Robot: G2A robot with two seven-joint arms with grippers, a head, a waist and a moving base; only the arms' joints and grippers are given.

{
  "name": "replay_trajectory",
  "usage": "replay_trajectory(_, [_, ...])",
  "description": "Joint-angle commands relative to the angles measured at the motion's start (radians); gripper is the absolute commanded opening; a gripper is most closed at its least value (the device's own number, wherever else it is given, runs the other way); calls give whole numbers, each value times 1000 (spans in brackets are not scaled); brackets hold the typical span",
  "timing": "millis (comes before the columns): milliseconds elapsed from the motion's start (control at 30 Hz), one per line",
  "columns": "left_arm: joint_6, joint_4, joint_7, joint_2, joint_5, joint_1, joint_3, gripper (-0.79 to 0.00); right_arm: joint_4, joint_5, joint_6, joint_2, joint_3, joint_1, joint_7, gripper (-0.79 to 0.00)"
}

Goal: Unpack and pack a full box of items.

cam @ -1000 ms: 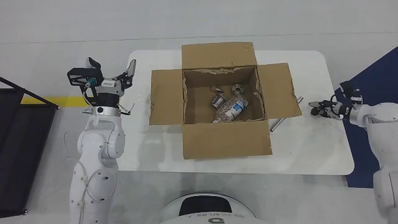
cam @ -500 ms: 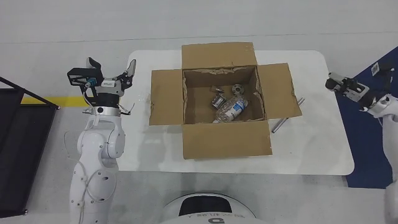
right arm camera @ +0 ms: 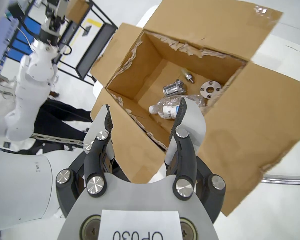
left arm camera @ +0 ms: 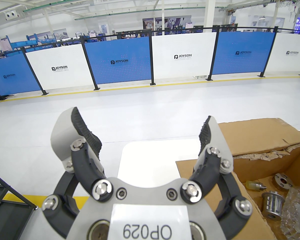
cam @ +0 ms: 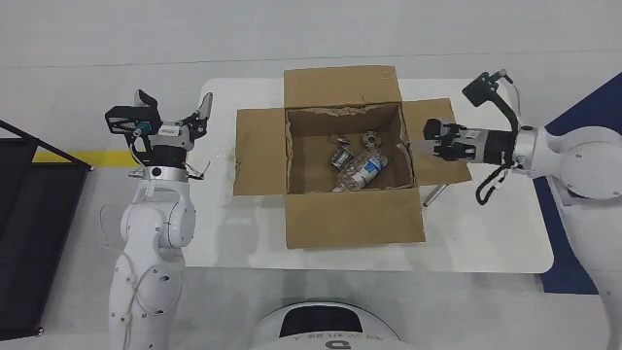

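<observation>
Right gripper (cam: pixel 434 143), wide open and empty, hovers above the right flap of the box (cam: pixel 340 87). The bottle (cam: pixel 362 168) lies on the box floor just inside that side, its long axis slanting toward the near wall. Left gripper (cam: pixel 173 109), also open and empty, sits off the left edge of the table (cam: pixel 486 233), farther away.

Light fell bright and even, apparently from overhead, though no lamp could be singled out. The pale floor (cam: pixel 292 10) and the white table (cam: pixel 486 238) were almost equally bright, with no hard glare on either. The box (cam: pixel 340 86) held a soft brown shade within its walls (deepest along the far wall), and the clear bottle (right arm camera: pixel 168 108) inside caught small highlights. In the left wrist view, the straight fence panels (left arm camera: pixel 183 56) bowed towards the edges.
</observation>
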Motion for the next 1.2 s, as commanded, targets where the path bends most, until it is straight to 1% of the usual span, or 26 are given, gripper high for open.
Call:
replay_trajectory(0, [0,0,0,0,0,0,0,0,-8,-108,78,-3,-64,47,4,0])
replay_trajectory(333, [0,0,0,0,0,0,0,0,-9,-109,78,-4,-66,46,0,0])
replay_trajectory(400, [0,0,0,0,0,0,0,0,1,-141,90,-7,-108,59,9,0])
replay_trajectory(500, [0,0,0,0,0,0,0,0,4,-252,158,-24,-248,171,54,0])
replay_trajectory(533, [0,0,0,0,0,0,0,0,8,-299,172,-34,-314,219,69,0])
replay_trajectory(600, [0,0,0,0,0,0,0,0,58,-361,189,-64,-455,324,86,0])
replay_trajectory(633, [0,0,0,0,0,0,0,0,103,-393,222,-84,-526,380,88,0])
replay_trajectory(700, [0,0,0,0,0,0,0,0,182,-458,274,-130,-671,484,94,0])
replay_trajectory(767, [0,0,0,0,0,0,0,0,266,-465,287,-181,-791,570,89,0])
replay_trajectory(900, [0,0,0,0,0,0,0,0,439,-471,286,-277,-962,695,78,0])
replay_trajectory(933, [0,0,0,0,0,0,0,0,463,-466,274,-292,-985,709,76,-6])
replay_trajectory(967, [0,0,0,0,0,0,0,0,519,-453,255,-321,-1020,736,70,-142])
replay_trajectory(1000, [0,0,0,0,0,0,0,0,559,-443,242,-342,-1042,753,66,-305])
replay_trajectory(1033, [0,0,0,0,0,0,0,0,601,-432,230,-361,-1061,769,65,-403])
replay_trajectory(1100, [0,0,0,0,0,0,0,0,682,-415,216,-397,-1092,798,64,-443])
replay_trajectory(1167, [0,0,0,0,0,0,0,0,756,-397,193,-430,-1114,822,63,-462])
